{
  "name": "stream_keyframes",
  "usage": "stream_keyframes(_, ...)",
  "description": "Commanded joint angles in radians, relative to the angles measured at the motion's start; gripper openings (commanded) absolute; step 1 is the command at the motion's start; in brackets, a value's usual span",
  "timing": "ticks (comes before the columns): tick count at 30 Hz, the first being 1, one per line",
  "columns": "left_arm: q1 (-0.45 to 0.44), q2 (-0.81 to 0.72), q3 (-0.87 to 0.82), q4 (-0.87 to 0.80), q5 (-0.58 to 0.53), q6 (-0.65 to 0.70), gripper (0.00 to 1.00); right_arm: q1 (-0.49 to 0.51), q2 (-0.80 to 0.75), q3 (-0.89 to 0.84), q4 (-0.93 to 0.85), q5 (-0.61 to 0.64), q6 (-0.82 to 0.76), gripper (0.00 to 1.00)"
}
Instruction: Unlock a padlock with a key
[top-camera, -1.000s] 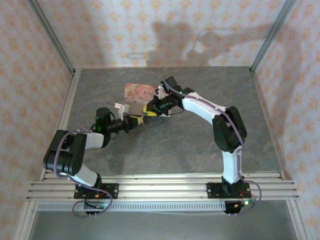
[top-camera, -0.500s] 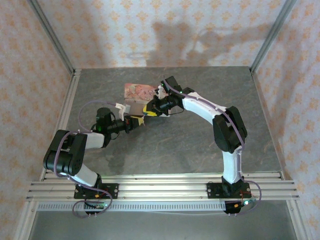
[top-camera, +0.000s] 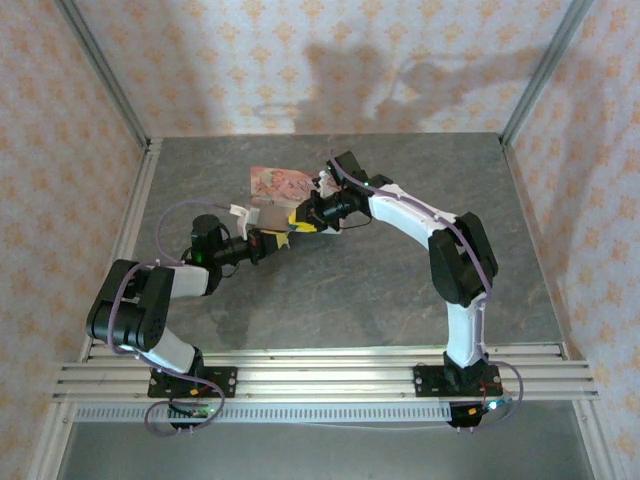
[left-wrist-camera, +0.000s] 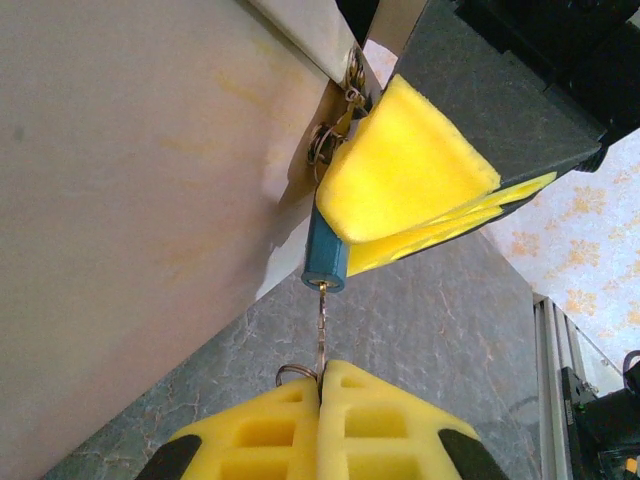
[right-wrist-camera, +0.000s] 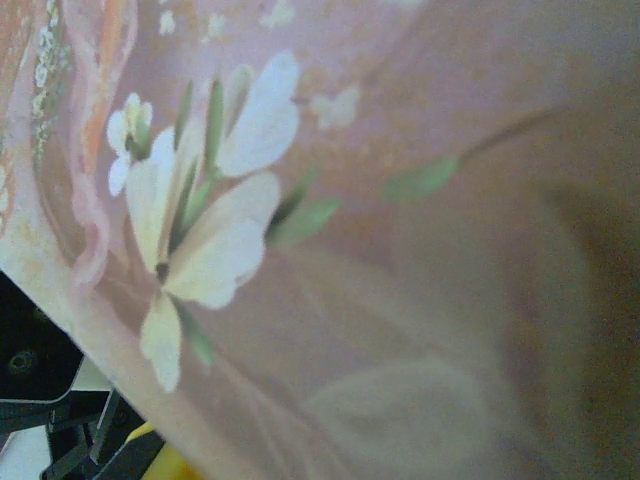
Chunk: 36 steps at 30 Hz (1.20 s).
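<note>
My left gripper (top-camera: 269, 243) reaches in low from the left toward the pink tin (top-camera: 278, 182) at the back of the grey table (top-camera: 350, 290), and my right gripper (top-camera: 298, 220) comes across from the right to meet it just at the tin's near edge. From above the two sets of yellow tips sit almost nose to nose, and what is between them is too small for me to make out there.

The left wrist camera shows it better. My left gripper (left-wrist-camera: 322, 378) has its two yellow foam pads (left-wrist-camera: 380, 430) pressed flat together, with the head of the key (left-wrist-camera: 322, 322) pinched in the seam between them. A small key ring (left-wrist-camera: 290, 375) sticks out on the left of the seam. The thin silvery shaft runs straight up from my pads into the bottom face of the padlock (left-wrist-camera: 326, 258).

The padlock's blue body hangs just beside the tin's pale wall (left-wrist-camera: 130, 200), above the table (left-wrist-camera: 420, 330). My right gripper's yellow pads (left-wrist-camera: 410, 180) are closed around it from the right, one pad over its upper part and the other showing as a thin edge beneath. Above the body, small metal loops (left-wrist-camera: 325, 145) lie against the tin wall; I cannot tell which of them is the shackle.

My right wrist camera looks close and blurred at the tin's pink printed face (right-wrist-camera: 420, 180), with a white flower (right-wrist-camera: 200, 230) on it
</note>
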Motion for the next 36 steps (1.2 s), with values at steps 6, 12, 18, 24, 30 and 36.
stream_keyframes(6, 0.003, -0.021, -0.012, 0.076, 0.008, -0.01, 0.0, 0.004, -0.047, -0.022, 0.047, -0.091, 0.01, 0.0)
stream_keyframes(12, 0.005, -0.025, -0.025, 0.096, -0.008, -0.027, 0.0, 0.0, -0.054, -0.043, 0.096, -0.092, 0.051, 0.0)
stream_keyframes(18, 0.005, -0.029, -0.037, 0.108, -0.013, -0.044, 0.0, -0.005, -0.06, -0.053, 0.114, -0.091, 0.065, 0.0)
stream_keyframes(24, 0.005, -0.04, -0.043, 0.14, -0.017, -0.051, 0.0, -0.007, -0.061, -0.061, 0.12, -0.091, 0.07, 0.0)
stream_keyframes(30, 0.006, -0.042, -0.047, 0.141, -0.025, -0.049, 0.0, -0.01, -0.062, -0.069, 0.136, -0.1, 0.081, 0.0)
stream_keyframes(36, 0.008, -0.01, -0.045, 0.171, -0.034, -0.057, 0.0, -0.01, -0.069, -0.076, 0.171, -0.119, 0.11, 0.0)
